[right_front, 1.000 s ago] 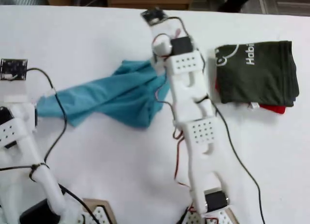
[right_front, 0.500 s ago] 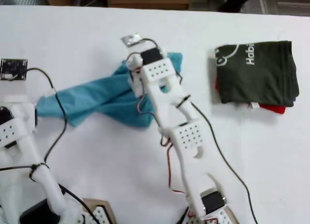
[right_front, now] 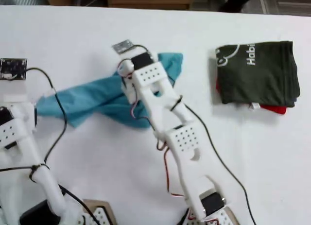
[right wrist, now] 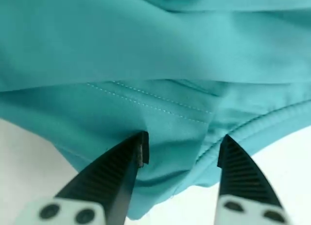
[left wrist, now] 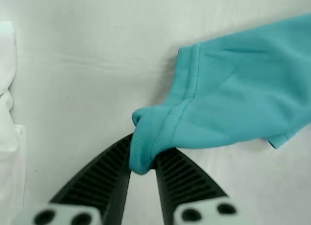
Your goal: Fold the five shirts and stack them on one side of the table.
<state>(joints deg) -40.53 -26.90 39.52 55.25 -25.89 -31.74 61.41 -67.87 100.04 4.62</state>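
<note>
A crumpled teal cotton shirt [right_front: 97, 96] is seen stretched out on the white table [right_front: 73, 35] between the two grippers. The left gripper [left wrist: 142, 159] is closed tightly on one rolled corner of it, where a stitched hem is visible, and from this grip the cloth spreads away in a wide, wrinkled band. The right gripper [right wrist: 182, 145] is held over the other end of the shirt with its black ribbed fingers [right wrist: 129, 159] apart, and a stitched seam and a thick edge of the fabric are seen between them. Well apart from the right gripper, on the side away from the left one, a folded dark green shirt [right_front: 257, 72] is laid on a folded red shirt [right_front: 274, 109].
</note>
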